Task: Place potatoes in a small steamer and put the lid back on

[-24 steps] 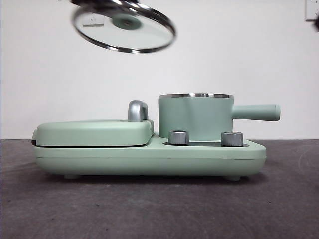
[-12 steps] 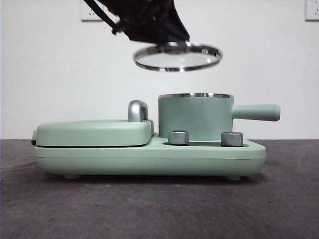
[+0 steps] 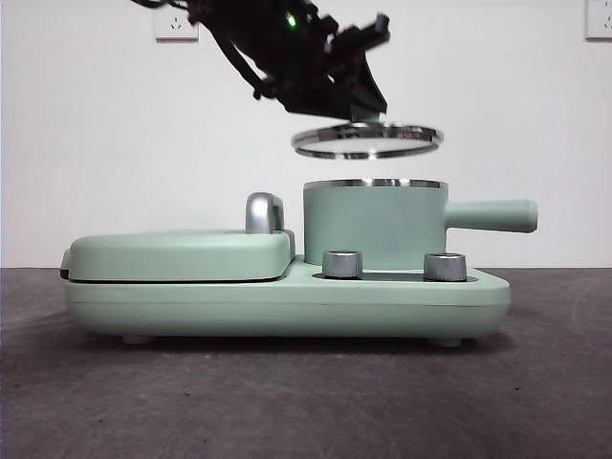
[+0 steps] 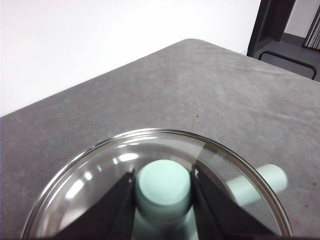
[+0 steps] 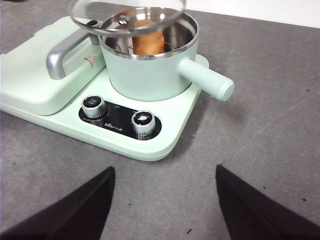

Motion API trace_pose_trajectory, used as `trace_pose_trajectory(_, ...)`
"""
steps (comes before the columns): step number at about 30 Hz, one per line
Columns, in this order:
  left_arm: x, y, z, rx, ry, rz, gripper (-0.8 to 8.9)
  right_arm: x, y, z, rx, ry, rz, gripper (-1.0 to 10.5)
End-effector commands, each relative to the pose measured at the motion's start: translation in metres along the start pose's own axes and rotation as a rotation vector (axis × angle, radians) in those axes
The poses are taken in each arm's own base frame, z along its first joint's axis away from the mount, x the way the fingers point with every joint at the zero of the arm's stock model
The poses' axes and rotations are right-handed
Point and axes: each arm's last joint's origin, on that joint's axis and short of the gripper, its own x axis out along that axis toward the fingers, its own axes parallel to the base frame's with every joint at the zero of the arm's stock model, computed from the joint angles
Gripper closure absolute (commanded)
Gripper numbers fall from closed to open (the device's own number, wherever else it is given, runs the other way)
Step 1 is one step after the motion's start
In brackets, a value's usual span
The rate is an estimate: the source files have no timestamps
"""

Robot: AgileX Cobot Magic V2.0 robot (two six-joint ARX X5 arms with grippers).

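Glass lid (image 3: 367,141), round and steel-rimmed, is held level at upper centre, apart from the mint-green small steamer (image 3: 375,226), its knob (image 4: 163,187) pinched by the left end effector (image 4: 163,186). One creased orange-brown potato (image 5: 148,42) lies inside. Two ridged metal dials (image 5: 93,106) are seen. The right end effector (image 5: 164,200) is spread over the grey bench (image 5: 280,125).

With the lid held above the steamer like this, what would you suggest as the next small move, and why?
Probably a short, straight lowering. The left gripper grips the lid by its knob, level and apart from the steamer, whose rim lies just beneath. The potato is already inside. The lid looks nearly centred; a slight nudge may be needed.
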Motion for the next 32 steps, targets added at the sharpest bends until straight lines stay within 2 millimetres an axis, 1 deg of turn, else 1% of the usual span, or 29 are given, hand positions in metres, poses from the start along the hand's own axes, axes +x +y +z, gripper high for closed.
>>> trace_pose_trajectory(1,0.012,0.0,0.007,0.022,-0.043,-0.004,8.05,-0.001,0.001,0.002,0.012,-0.009,0.011,6.3)
trace_pose_trajectory(5,0.024,0.005,0.002,0.037,-0.063,0.002,8.05,-0.001,0.001,0.002,0.012,-0.009,0.011,6.3)
trace_pose_trajectory(8,0.028,0.006,-0.001,0.041,-0.073,0.003,8.05,-0.001,0.001,0.002,0.012,-0.009,0.011,6.3)
trace_pose_trajectory(18,0.032,0.018,-0.009,0.054,-0.052,0.025,8.05,-0.001,0.001,0.001,0.009,0.001,0.009,6.3)
trace_pose_trajectory(27,0.033,0.013,-0.007,0.061,-0.079,-0.013,8.05,-0.001,0.001,0.001,0.008,0.001,0.008,6.3)
trace_pose_trajectory(32,0.038,0.013,-0.013,0.056,-0.064,-0.019,8.05,-0.001,0.001,0.001,0.009,0.002,0.007,6.3)
